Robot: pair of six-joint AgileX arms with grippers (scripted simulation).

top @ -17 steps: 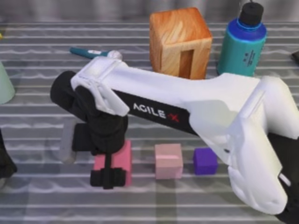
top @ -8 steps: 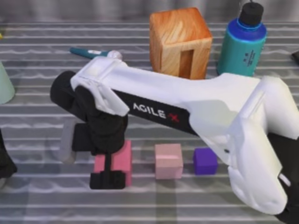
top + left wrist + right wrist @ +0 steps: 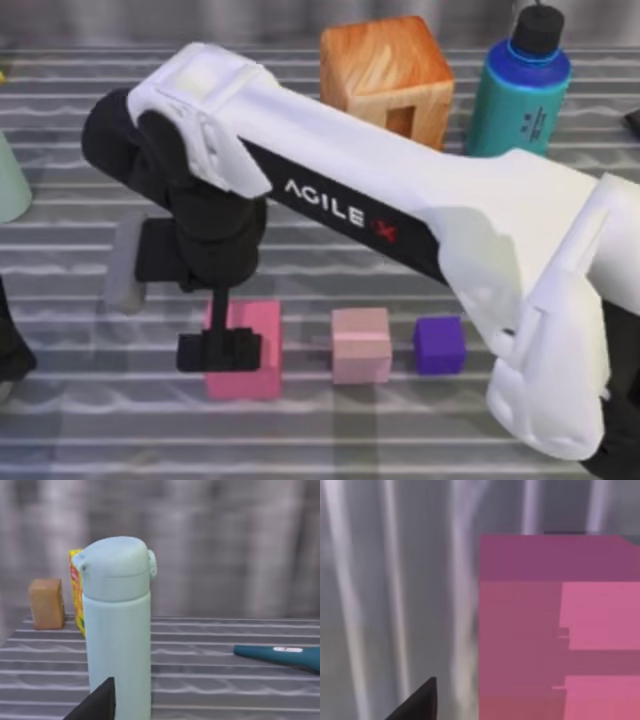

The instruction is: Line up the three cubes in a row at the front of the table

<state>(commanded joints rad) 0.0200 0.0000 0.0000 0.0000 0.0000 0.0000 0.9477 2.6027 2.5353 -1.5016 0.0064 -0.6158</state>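
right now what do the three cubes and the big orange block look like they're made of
The hot pink cube, pale pink cube and purple cube look like plain matte plastic or foam: flat single colour, no grain, no shine. Which of the two is unclear. The orange block looks like varnished wood, with streaky grain and a rectangular slot cut in one face.

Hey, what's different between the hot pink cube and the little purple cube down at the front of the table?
The hot pink cube is clearly larger than the purple cube. It sits at the left end of the row, the purple one at the right end. The right gripper hangs over the hot pink cube's left edge; nothing covers the purple cube. Both are plain, matte and rest flat on the table.
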